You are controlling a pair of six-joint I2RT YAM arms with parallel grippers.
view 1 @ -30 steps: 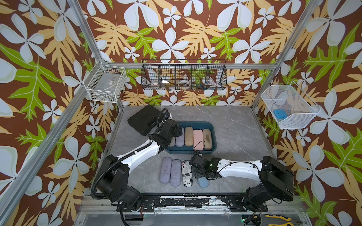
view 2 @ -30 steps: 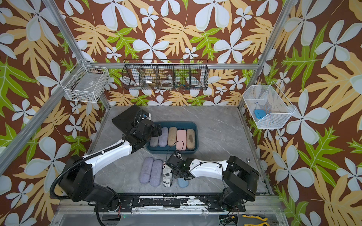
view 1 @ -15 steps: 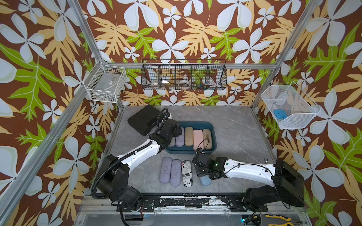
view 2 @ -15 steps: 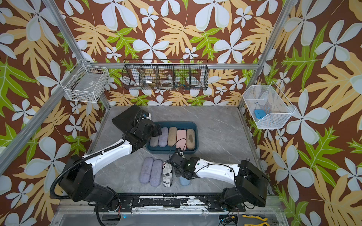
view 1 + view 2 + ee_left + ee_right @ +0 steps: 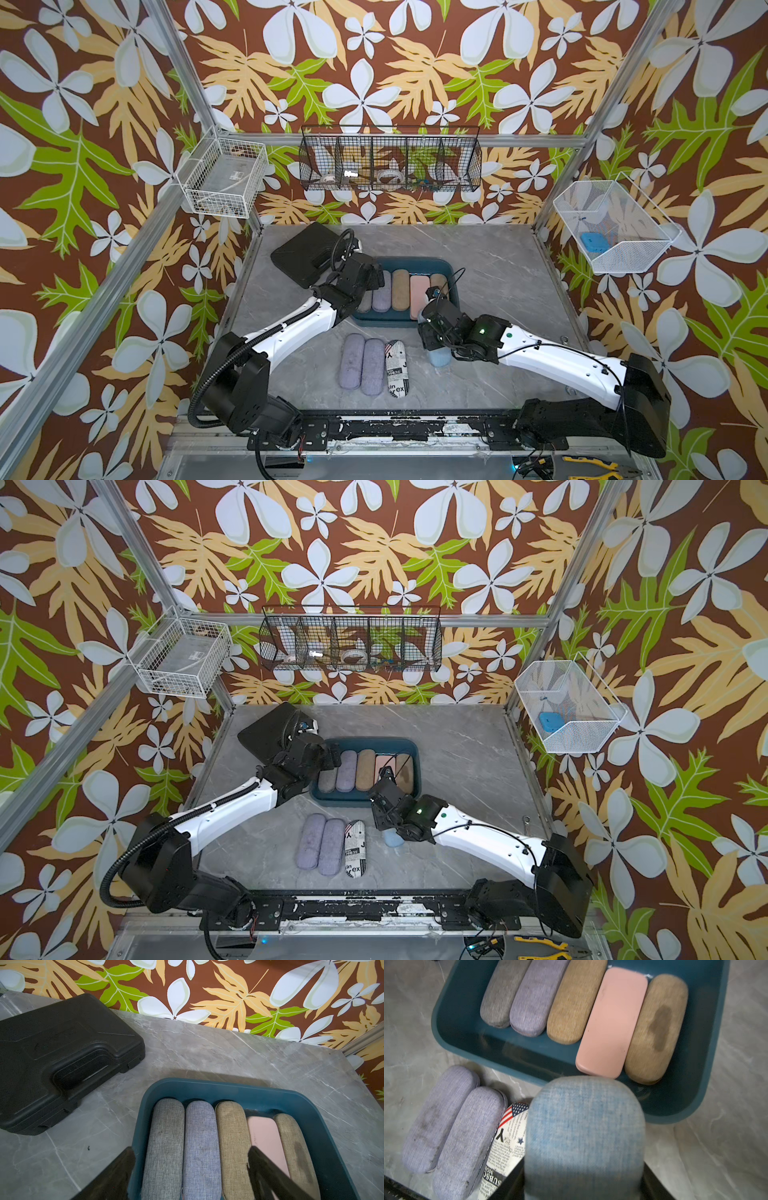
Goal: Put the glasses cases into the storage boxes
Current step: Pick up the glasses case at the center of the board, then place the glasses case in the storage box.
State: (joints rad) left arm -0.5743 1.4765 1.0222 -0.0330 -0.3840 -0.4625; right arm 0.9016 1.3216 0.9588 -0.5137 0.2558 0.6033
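In both top views my right arm (image 5: 540, 353) hides all but the near end of the blue case (image 5: 439, 358). My left arm (image 5: 349, 282) covers the left wall of the tub (image 5: 415, 264). I cannot make out the contents of the far basket (image 5: 473, 162).

left arm (image 5: 286, 334), right arm (image 5: 552, 361) — white shells, black joints, black cables; green led (image 5: 482, 331) on right.

Left pincer (image 5: 191, 1174) agape, right pincer (image 5: 583, 1186) clamped
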